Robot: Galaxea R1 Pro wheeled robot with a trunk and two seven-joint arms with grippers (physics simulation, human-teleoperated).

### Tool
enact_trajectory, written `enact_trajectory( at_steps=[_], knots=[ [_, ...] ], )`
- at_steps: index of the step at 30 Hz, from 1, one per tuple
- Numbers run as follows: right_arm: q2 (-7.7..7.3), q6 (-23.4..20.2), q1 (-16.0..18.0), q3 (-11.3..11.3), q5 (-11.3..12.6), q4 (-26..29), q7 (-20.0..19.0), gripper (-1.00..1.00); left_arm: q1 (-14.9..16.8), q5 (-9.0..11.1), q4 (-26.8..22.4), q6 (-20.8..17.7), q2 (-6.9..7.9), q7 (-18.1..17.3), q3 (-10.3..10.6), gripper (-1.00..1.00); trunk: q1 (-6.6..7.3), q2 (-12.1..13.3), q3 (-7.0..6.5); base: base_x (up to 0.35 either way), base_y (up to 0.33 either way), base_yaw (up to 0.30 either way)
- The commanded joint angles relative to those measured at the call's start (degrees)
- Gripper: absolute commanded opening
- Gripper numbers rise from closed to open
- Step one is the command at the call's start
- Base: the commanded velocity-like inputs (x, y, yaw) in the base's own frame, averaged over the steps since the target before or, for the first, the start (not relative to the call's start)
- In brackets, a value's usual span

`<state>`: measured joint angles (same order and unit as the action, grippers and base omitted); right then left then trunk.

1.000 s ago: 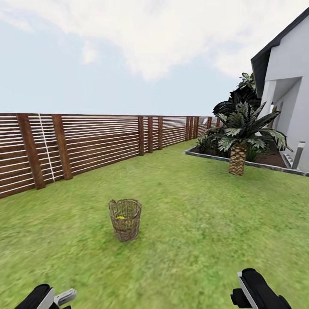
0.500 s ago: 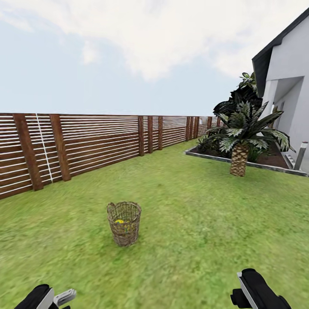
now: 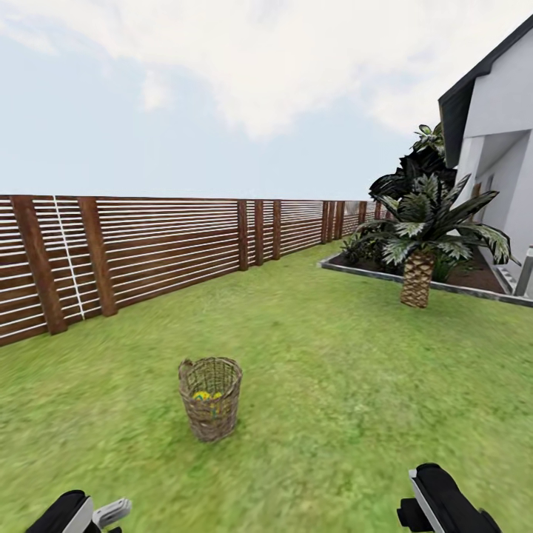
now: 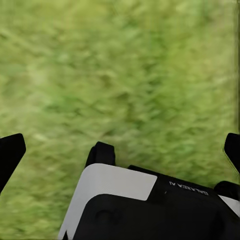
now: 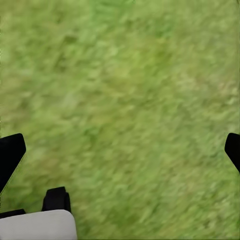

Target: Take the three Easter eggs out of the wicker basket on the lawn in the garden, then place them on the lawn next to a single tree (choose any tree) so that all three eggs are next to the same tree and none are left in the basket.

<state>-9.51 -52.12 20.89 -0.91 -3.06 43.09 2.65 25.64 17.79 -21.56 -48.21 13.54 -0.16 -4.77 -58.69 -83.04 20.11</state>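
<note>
Fenced lawn (image 3: pixel 355 385). Wicker basket (image 3: pixel 210 398) ahead left, eggs (image 3: pixel 204 395) inside. Both end effectors (image 4: pixel 120 150) (image 5: pixel 120 150) spread wide, empty. Approach step; next: close in, reach into basket.

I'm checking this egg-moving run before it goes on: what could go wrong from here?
1. The wicker basket is tall and narrow at the base, standing free on the lawn; a pincer reaching in could tip it.
2. The Easter eggs lie low inside, seen only as yellow through the weave, so a grasp may miss.
3. The nearest plant is a palm, which may not count as a tree.
</note>
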Motion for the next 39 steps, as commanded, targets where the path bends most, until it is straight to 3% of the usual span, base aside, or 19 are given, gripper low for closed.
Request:
enact_trajectory(
  at_steps=[1,11,25,39],
  knots=[
    [0.02,-0.3,0.0,-0.1,-0.3,0.1,-0.1,1.00,0.0,0.0,-0.1,-0.3,-0.05,0.0,-0.3,1.00,-0.04,0.0,0.07,0.338,0.000,0.000],
    [0.01,-0.1,0.0,0.0,-0.3,0.2,-0.1,1.00,0.0,0.0,-0.1,-0.3,0.01,0.0,-0.5,1.00,-0.04,0.0,0.07,0.339,0.000,-0.012],
    [0.13,-0.1,0.0,0.0,-0.3,0.1,-0.1,1.00,0.0,0.0,-0.1,-0.3,0.13,0.0,-0.6,1.00,-0.04,0.0,0.07,0.339,0.000,-0.255],
    [0.21,-0.2,0.0,-0.1,-0.3,-0.1,-0.1,1.00,0.0,0.0,-0.7,-0.3,0.18,0.0,-0.8,1.00,-0.04,0.0,0.07,0.339,0.000,-0.017]
  ],
)
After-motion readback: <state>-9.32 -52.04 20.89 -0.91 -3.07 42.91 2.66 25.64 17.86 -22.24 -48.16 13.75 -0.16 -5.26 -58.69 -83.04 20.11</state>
